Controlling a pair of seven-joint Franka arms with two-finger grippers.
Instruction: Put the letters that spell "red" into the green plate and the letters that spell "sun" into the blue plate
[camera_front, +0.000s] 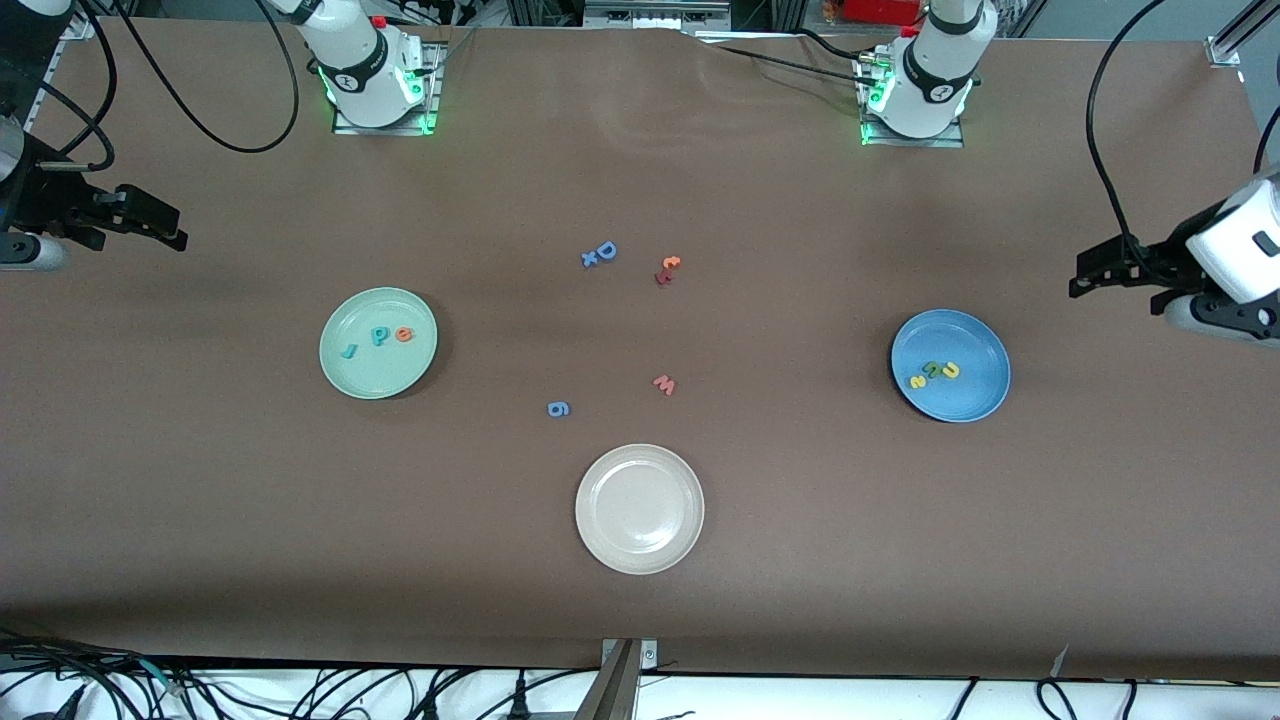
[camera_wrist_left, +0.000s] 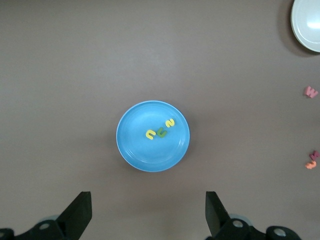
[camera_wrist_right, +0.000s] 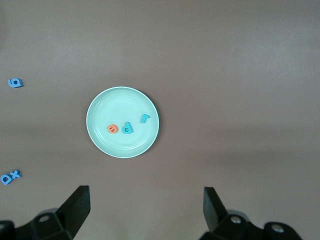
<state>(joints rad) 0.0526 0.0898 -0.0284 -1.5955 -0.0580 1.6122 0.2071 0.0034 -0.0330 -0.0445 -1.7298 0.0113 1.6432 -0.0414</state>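
Viewing both words sorted: red letters (camera_front: 377, 337) lie in the green plate (camera_front: 345, 375), sun letters (camera_front: 934, 373) in the blue plate (camera_front: 975, 400). We judge these light, soft; pinch edgewise. Left gripper (camera_wrist_left: 147, 212) and right gripper (camera_wrist_right: 145, 210) hang wide, empty.

Table (camera_front: 640, 180) is covered by a brown matt sheet, smooth, faintly rippled near the arm bases. Green plate (camera_front: 345, 375), blue plate (camera_front: 975, 400) and beige plate (camera_front: 600, 540) are seen as smooth, with a soft sheen at the rims. Letters are noted as matt, foam-like: red set (camera_front: 378, 337), sun set (camera_front: 934, 372). Gripper fingers (camera_wrist_left: 77, 215) are seen as matt black plastic. Arm shells (camera_front: 360, 60) are glossy white.
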